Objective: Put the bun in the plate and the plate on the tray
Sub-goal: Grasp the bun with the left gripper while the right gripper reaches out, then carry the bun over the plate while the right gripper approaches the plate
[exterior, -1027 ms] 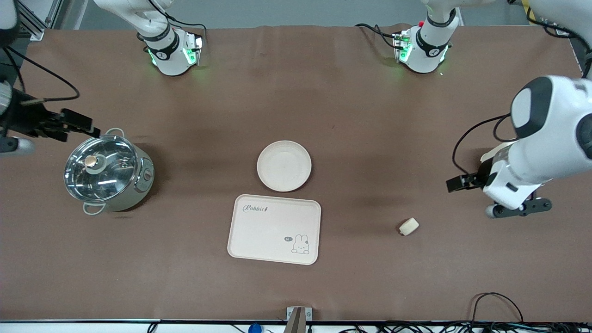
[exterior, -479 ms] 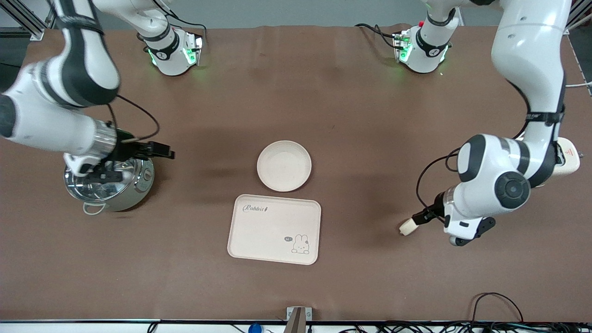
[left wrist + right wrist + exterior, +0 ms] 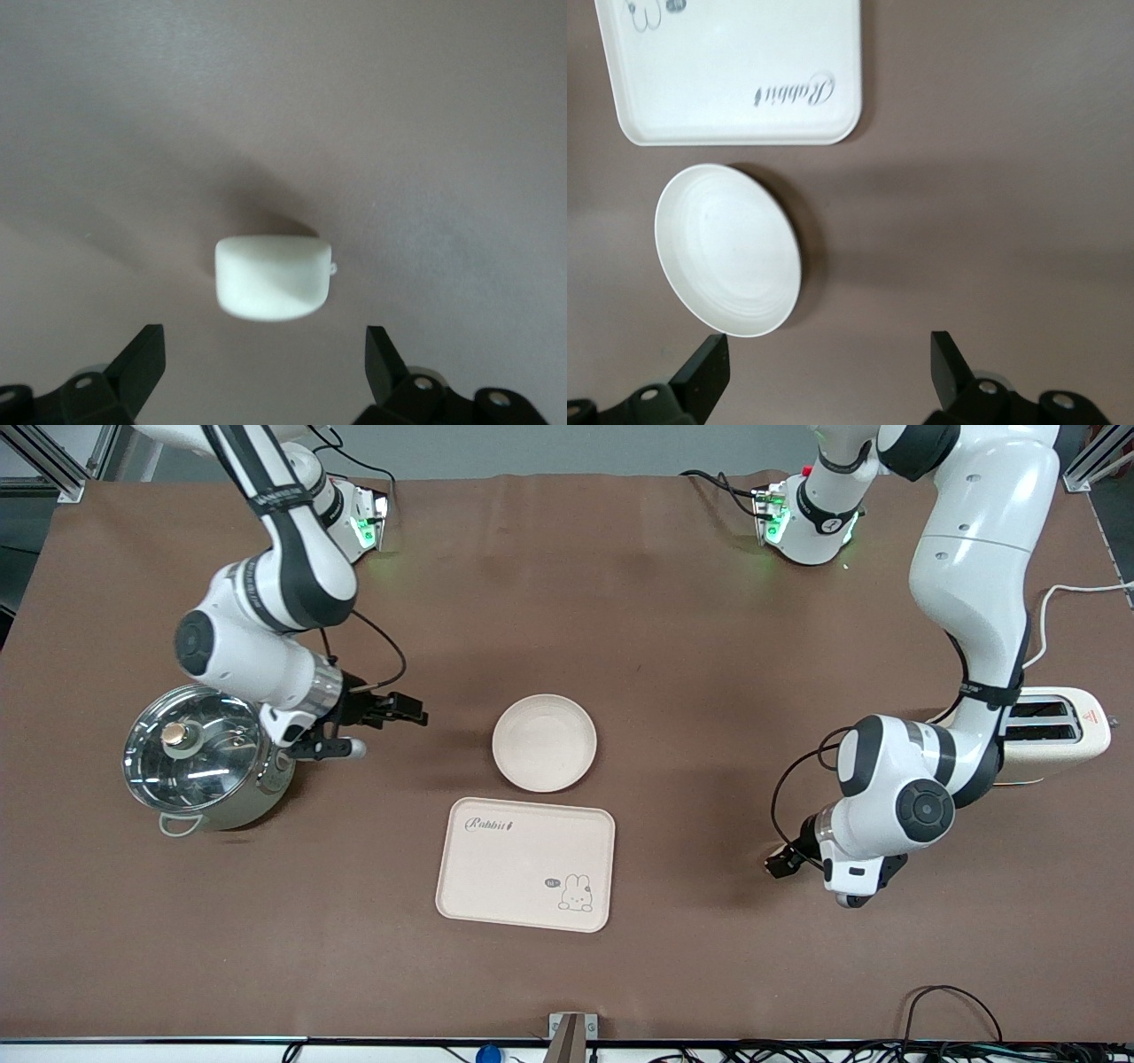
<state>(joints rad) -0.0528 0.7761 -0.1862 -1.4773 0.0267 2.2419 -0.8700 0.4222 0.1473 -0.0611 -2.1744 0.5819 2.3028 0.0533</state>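
The bun (image 3: pixel 275 276) is a small cream-white lump lying on the brown table toward the left arm's end. My left gripper (image 3: pixel 778 864) hangs over it and hides it in the front view. In the left wrist view the gripper (image 3: pixel 263 335) is open, its fingers apart on either side of the bun and not touching it. The round plate (image 3: pixel 544 742) lies mid-table, with the Rabbit tray (image 3: pixel 525 864) just nearer the front camera. My right gripper (image 3: pixel 409 716) is open and empty over bare table between the pot and the plate. The right wrist view shows this gripper (image 3: pixel 828 341), the plate (image 3: pixel 728 250) and the tray (image 3: pixel 735 71).
A steel pot with a glass lid (image 3: pixel 199 757) stands toward the right arm's end, close beside the right wrist. A cream toaster (image 3: pixel 1054 731) stands at the left arm's end, partly covered by the left arm. Cables run along the table's front edge.
Both arms swung in over the table. My left gripper came over the bun and now covers it in the front view. My right gripper moved from over the pot toward the plate.
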